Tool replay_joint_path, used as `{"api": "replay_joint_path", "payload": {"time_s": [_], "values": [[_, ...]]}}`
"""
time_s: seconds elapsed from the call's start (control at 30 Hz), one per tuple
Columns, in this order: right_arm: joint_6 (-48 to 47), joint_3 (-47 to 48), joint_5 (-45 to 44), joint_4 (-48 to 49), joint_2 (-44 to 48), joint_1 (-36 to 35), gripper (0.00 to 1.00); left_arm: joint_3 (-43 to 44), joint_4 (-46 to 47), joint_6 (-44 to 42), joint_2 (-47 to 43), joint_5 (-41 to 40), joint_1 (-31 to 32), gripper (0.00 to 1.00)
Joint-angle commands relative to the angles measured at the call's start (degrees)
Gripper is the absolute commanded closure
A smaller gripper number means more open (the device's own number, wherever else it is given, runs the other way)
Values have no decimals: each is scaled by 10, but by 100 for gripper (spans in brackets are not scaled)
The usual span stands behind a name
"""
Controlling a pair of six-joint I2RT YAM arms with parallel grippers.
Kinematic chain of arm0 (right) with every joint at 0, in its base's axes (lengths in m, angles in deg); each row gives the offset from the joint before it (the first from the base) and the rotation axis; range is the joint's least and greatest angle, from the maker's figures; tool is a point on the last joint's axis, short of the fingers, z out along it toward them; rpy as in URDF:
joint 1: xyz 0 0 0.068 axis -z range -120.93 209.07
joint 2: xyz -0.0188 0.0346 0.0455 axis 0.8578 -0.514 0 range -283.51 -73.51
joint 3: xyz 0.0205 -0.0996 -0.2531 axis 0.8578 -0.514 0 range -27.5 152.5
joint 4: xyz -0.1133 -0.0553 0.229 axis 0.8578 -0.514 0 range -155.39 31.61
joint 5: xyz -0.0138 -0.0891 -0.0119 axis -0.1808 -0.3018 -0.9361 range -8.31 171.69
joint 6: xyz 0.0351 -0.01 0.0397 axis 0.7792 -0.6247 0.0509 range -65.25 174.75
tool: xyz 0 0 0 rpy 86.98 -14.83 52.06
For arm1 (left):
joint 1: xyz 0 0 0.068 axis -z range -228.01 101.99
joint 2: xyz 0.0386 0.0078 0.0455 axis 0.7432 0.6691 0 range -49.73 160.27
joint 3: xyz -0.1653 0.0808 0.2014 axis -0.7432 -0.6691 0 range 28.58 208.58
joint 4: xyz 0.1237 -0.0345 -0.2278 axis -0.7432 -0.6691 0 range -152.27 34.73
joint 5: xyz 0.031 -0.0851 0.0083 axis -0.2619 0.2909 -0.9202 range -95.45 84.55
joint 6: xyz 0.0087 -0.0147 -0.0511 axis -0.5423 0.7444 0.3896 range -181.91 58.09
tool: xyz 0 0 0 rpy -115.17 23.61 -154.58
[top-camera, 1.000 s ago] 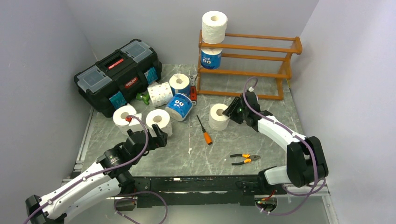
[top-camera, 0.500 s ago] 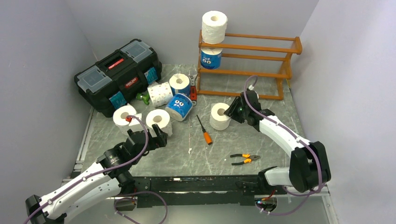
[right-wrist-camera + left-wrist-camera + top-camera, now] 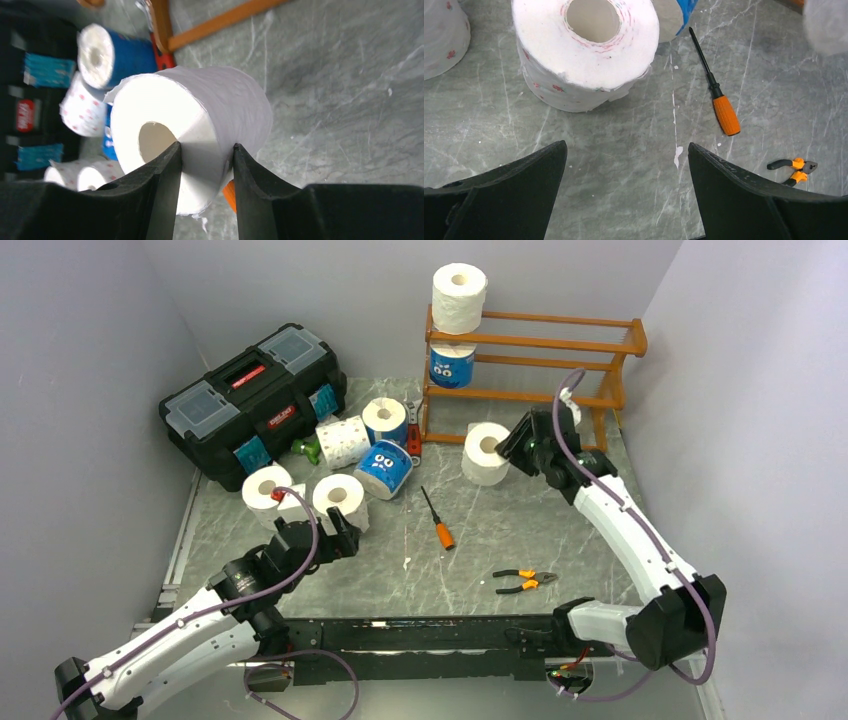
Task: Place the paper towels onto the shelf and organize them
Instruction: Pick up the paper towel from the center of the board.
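Note:
My right gripper [image 3: 510, 448] is shut on the wall of a white paper towel roll [image 3: 486, 453], one finger in the core, holding it above the table in front of the orange-brown shelf [image 3: 560, 350]; the wrist view shows the roll [image 3: 200, 125] pinched between the fingers. The shelf holds a white roll [image 3: 459, 296] on its top tier and a blue-wrapped roll [image 3: 452, 365] below it, both at the left end. My left gripper [image 3: 318, 537] is open and empty, just short of a white roll [image 3: 586, 50]. Other rolls [image 3: 360, 440] lie by the toolbox.
A black toolbox [image 3: 252, 400] sits at the back left. An orange-handled screwdriver [image 3: 437, 519] and orange pliers [image 3: 525, 582] lie on the grey marble table. Grey walls close in left, right and back.
My right gripper has lifted the white roll off the table and carried it back and to the right toward the shelf. The left arm has not moved.

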State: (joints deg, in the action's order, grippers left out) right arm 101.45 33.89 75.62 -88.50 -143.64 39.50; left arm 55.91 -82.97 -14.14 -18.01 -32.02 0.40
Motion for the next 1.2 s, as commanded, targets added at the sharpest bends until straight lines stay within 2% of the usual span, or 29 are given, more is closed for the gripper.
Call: {"api": "replay_joint_path", "payload": {"time_s": [0.0, 0.13, 0.33, 0.73, 1.17], "values": [[64, 111, -75, -70, -3, 6, 98, 9, -3, 4, 1, 16, 0, 3], [104, 192, -112, -104, -27, 14, 100, 10, -14, 2, -7, 20, 0, 3], [134, 291, -129, -100, -44, 36, 100, 14, -24, 1, -18, 24, -1, 3], [133, 439, -149, -82, -98, 56, 100, 13, -44, 9, -31, 33, -1, 4], [117, 480, -181, 0, -148, 74, 100, 11, -53, 27, -45, 18, -1, 3]]}}
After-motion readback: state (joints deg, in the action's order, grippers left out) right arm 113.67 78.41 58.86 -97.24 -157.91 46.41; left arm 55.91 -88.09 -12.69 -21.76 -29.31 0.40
